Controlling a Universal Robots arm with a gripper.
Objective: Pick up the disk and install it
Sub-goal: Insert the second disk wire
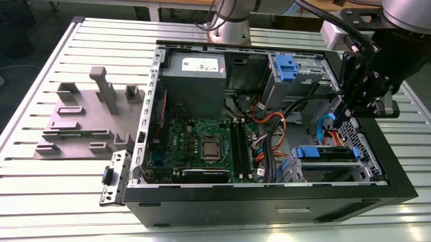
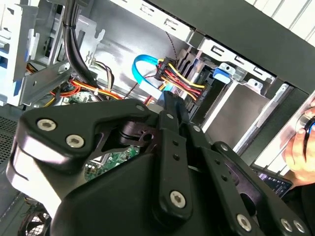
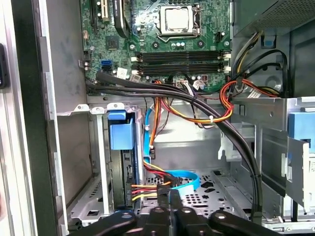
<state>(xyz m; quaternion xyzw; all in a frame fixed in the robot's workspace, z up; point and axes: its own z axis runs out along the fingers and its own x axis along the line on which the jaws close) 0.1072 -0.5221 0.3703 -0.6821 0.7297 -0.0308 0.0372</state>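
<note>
The gripper (image 1: 352,112) is seen at the right of the exterior frame, lowered inside the open computer case (image 1: 269,194); its jaws are closed together with nothing held between them, the tips (image 3: 173,195) sitting just beside the connector of the red, yellow and black cable bundle (image 3: 147,188). The disk (image 1: 326,153) is seated in the lower-right drive bay, its blue carrier (image 3: 121,136) visible left of centre in the first wrist view. A hand (image 2: 301,147) is glimpsed at the right edge of the second wrist view.

cable bundle (image 3: 216,123) crossing open bay floor (image 3: 206,189), drive cage (image 3: 96,162) beside
</note>
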